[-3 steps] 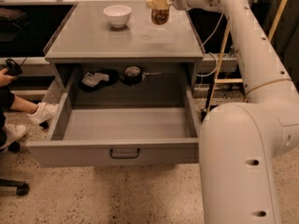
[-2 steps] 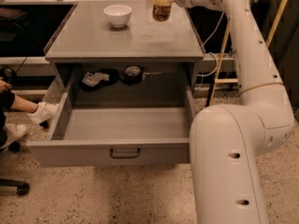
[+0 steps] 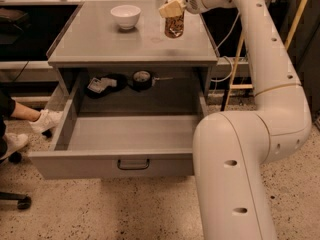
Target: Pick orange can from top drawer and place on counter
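Observation:
The orange can [image 3: 174,26] hangs upright in my gripper [image 3: 171,10], just above the right part of the counter [image 3: 100,46]. The gripper grasps the can by its top, so the rim is hidden behind the cream fingers [image 3: 168,8]. The can's base looks close to the counter surface; I cannot tell if it touches. The top drawer [image 3: 127,134] is pulled fully open below, its front with a small bar handle [image 3: 133,164] at the centre. My white arm [image 3: 270,69] arches over the right side of the cabinet.
A white bowl [image 3: 125,16] stands at the back of the counter, left of the can. A black bag with a white label [image 3: 102,85] and a dark round object [image 3: 142,78] lie at the drawer's back. A seated person's leg and shoe [image 3: 42,120] are at the left.
The gripper with the can has shifted slightly and sits a little lower over the counter's right side. The drawer and the bowl have not moved.

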### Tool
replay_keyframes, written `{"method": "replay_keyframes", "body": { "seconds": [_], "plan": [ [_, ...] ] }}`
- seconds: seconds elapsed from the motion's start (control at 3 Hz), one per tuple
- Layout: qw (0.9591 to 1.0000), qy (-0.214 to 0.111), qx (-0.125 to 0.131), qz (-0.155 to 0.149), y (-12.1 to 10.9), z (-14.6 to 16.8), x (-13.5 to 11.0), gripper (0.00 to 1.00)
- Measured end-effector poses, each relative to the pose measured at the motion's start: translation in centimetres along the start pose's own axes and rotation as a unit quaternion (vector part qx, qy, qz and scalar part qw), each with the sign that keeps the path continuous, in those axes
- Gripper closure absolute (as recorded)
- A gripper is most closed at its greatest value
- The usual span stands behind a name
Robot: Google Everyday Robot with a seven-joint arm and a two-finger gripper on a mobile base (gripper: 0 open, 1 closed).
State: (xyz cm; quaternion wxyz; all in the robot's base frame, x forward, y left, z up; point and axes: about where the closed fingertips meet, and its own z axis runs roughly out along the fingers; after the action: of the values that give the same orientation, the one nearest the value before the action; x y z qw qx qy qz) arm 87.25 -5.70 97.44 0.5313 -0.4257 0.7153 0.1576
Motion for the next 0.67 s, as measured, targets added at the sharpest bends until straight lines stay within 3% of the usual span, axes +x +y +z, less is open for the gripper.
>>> {"method": "replay_keyframes", "body": {
  "seconds": [0.33, 0.67],
  "plan": [
    [1.0, 0.0, 0.0, 0.0, 0.0, 0.0, 0.0, 1.0],
    [0.999, -0.001, -0.03, 0.033, 1.4, 1.6, 1.4, 1.0]
  ]
}}
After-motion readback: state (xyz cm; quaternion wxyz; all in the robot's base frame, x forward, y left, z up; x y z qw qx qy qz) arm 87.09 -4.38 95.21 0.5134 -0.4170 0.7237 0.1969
